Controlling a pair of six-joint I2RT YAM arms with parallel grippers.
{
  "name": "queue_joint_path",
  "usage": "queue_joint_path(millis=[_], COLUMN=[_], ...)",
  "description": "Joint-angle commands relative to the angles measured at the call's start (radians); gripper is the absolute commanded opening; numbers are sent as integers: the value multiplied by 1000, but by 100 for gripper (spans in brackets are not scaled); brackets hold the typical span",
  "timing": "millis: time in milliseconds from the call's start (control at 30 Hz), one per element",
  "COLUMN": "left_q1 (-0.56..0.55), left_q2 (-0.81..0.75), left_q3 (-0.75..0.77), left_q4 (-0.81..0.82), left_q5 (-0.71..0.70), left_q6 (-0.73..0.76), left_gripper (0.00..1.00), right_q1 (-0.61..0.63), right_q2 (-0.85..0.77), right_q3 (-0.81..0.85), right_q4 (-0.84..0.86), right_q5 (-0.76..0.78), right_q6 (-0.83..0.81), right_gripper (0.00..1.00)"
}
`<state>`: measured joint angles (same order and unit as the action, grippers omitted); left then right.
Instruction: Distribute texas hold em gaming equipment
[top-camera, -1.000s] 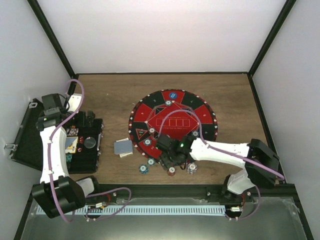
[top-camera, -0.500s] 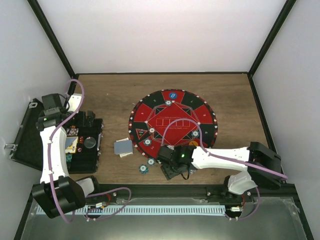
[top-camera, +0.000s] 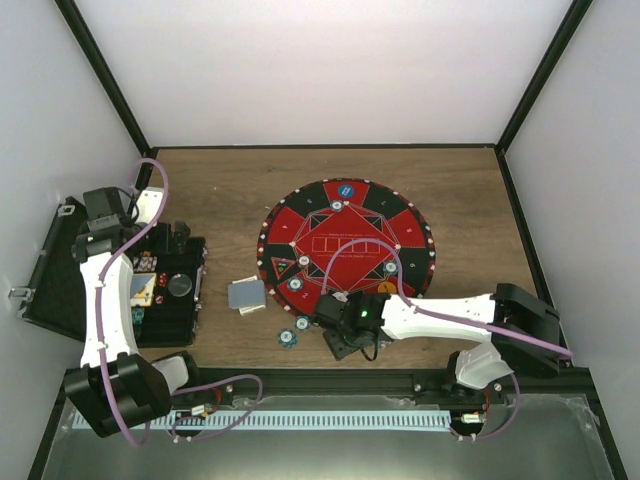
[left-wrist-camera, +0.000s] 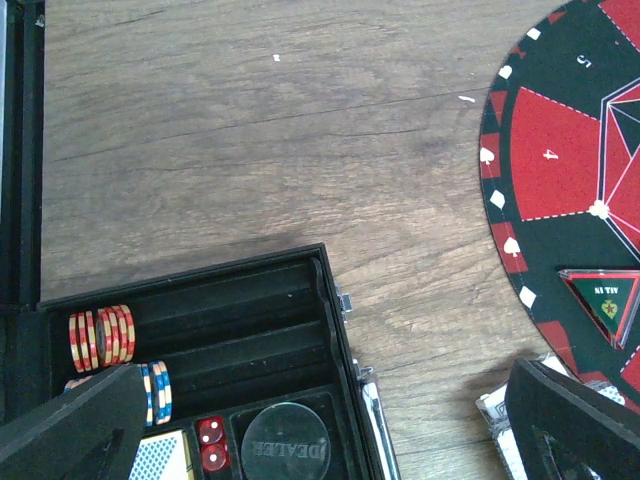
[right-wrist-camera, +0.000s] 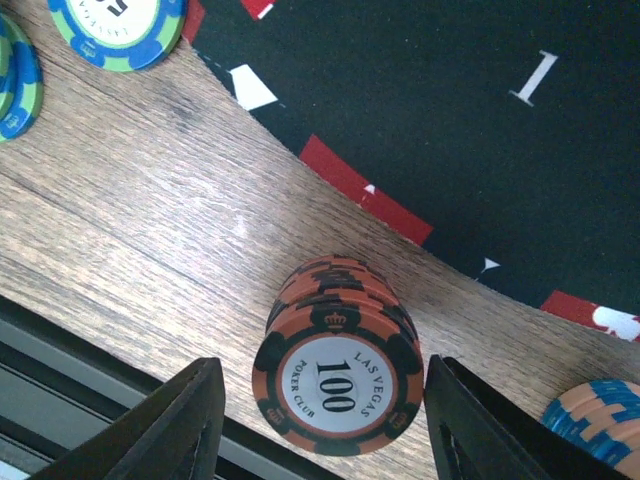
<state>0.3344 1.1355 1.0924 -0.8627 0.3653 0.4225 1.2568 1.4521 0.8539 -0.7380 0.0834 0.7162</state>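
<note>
In the right wrist view a stack of orange-and-black poker chips (right-wrist-camera: 338, 385) marked 100 stands on the wood just off the edge of the round red-and-black mat (right-wrist-camera: 450, 150). My right gripper (right-wrist-camera: 330, 430) is open, one finger on each side of the stack with gaps. In the top view it (top-camera: 345, 335) hovers at the mat's near edge and hides that stack. My left gripper (left-wrist-camera: 325, 400) is open and empty above the black case (left-wrist-camera: 200, 330), which holds orange chips (left-wrist-camera: 100, 337), blue chips (left-wrist-camera: 155, 390) and a dealer button (left-wrist-camera: 285, 445). Grey-backed cards (top-camera: 246, 295) lie between the case and the mat.
Green-and-blue chips (right-wrist-camera: 115, 30) lie left of the orange stack, and a blue-and-orange stack (right-wrist-camera: 600, 420) to its right. Single chips (top-camera: 337, 206) and a blue button (top-camera: 345, 189) lie on the mat (top-camera: 347, 245). The table's near rail runs just to the near side of the right gripper.
My right gripper has moved toward the near edge and now covers the chip stacks that showed beside it. The left arm has not moved.
</note>
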Motion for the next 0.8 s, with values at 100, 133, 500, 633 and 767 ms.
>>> queue_joint_path(millis=[100, 133, 500, 633, 767], left_q1=[6, 6, 6, 6, 6], left_q2=[-22, -23, -19, -15, -15], left_q3=[24, 26, 35, 39, 47], left_q4=[-9, -9, -10, -12, -15], left_q5=[-3, -3, -8, -5, -2], left_q6=[5, 5, 6, 5, 4], left_gripper=[100, 100, 100, 100, 100], right_q1=[8, 8, 9, 9, 9], right_q2=[28, 25, 10, -4, -21], right_q3=[-4, -4, 20, 37, 76], right_q4=[-17, -15, -21, -39, -77], right_q5=[48, 50, 58, 67, 98], right_q6=[12, 12, 6, 5, 1], right_gripper=[56, 55, 32, 26, 25])
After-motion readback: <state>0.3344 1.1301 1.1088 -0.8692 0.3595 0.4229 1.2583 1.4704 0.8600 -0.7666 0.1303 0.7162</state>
